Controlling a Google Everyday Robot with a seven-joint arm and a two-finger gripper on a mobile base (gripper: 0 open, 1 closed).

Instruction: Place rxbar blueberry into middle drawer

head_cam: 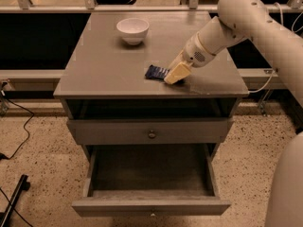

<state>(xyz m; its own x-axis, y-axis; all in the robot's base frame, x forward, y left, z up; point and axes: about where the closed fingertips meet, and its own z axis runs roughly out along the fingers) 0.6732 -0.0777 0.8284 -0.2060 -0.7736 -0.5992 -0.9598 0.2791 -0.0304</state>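
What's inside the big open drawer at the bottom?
Only its bare grey floor shows in the middle drawer; its back is shadowed. The rxbar blueberry lies on the tabletop, at the gripper.

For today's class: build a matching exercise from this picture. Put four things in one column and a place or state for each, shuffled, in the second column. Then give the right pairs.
1 white bowl
2 rxbar blueberry
3 middle drawer
4 hand

A pulled open, under the shut drawer
B down on the cabinet top, at the bar's right end
C standing at the back of the cabinet top
D lying flat near the cabinet top's front edge

Pairs: 1-C, 2-D, 3-A, 4-B
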